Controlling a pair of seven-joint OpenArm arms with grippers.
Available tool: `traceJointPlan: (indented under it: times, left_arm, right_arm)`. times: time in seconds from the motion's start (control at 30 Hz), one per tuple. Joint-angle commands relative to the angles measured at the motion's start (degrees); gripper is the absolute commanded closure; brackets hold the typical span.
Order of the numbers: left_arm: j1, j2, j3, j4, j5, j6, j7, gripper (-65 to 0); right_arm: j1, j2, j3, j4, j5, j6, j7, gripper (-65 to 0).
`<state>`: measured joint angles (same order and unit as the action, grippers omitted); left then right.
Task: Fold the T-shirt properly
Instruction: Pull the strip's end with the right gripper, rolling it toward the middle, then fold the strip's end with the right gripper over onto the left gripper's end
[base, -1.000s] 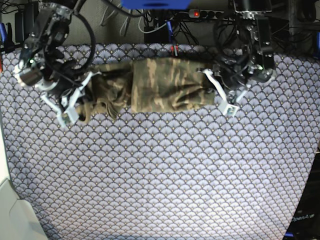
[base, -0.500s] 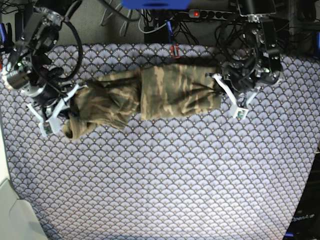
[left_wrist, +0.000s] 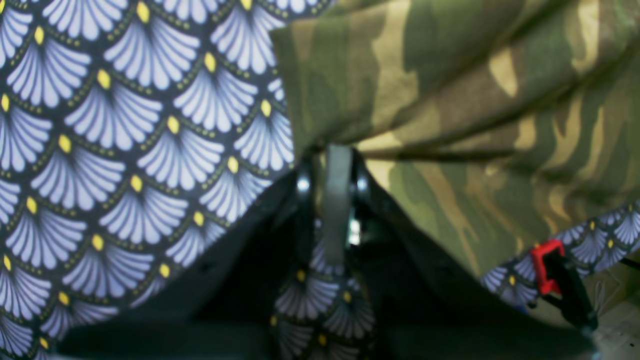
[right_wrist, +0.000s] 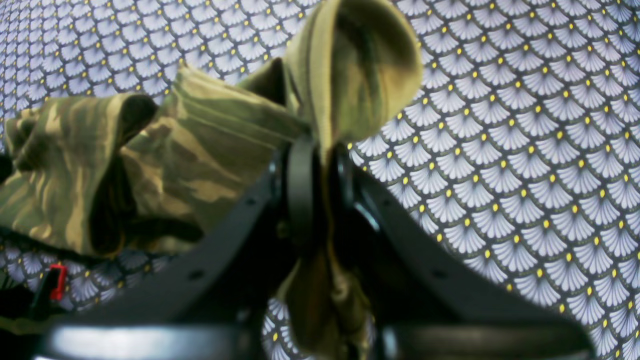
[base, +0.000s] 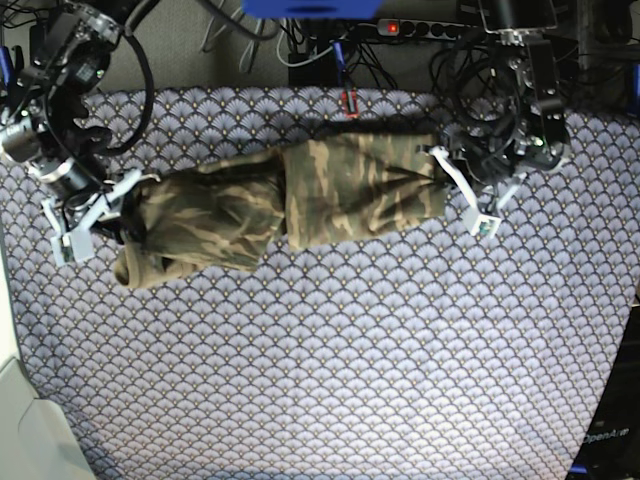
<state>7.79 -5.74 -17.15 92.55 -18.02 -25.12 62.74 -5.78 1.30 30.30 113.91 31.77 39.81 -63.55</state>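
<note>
Since 1 s ago: both arms drawn apart, T-shirt (base: 290, 195) stretched longer across far half of tablecloth (base: 330, 350); bunched end by right gripper (base: 92, 218) now pulled out toward table edge.

Item: T-shirt. Camo print, olive/tan/brown/cream streaks. Soft, limp cloth, folded into long band, one fold line across mid-length, puckered at both ends. Lies on cloth, ends lifted well up.

Right gripper: jaws closed on a gathered wad of shirt, fabric spilling above and below pinch in wrist view. Left gripper (base: 462, 190): jaws closed on thin shirt edge, taut creases running from pinch.

Step, as judged: tensioning/straightening band before next fold. Done well = even pull both ends, keep low so cloth doesn't sag mid-span, don't over-stretch thin left pinch (could slip). Right-end wad prob. needs re-grasp or shake-out; lumpy, won't lie flat.

Tablecloth: purple scallop pattern w/ yellow dots, flat, matte. Red clip (left_wrist: 546, 265) at far edge.
</note>
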Motion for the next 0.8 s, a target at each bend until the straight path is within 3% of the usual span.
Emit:
traceJointPlan:
  times: [0.0,0.27,0.6,0.77]
  left_arm:
    - [-0.19,-0.55,-0.22,0.59,0.66,0.20,-0.19,-3.8]
    - [-0.10,-0.55,-0.22,0.59,0.66,0.20,-0.19,-3.8]
    - [-0.28,-0.55,-0.22,0.59,0.66,0.20,-0.19,-3.8]
    - [-0.19,-0.55,-0.22,0.59,0.66,0.20,-0.19,-3.8]
  right_arm:
    - [-0.06,0.50,-0.90,1.30,1.51,0.19,2.05,0.0]
    - [-5.52,0.68,-11.10,1.21,1.33,0.19,11.90,0.0]
    - [-6.48,5.25,-33.16,0.95,1.24,0.19,22.01,0.0]
    - [-6.48,5.16,-42.48,0.69,1.15,-0.47,24.21,0.0]
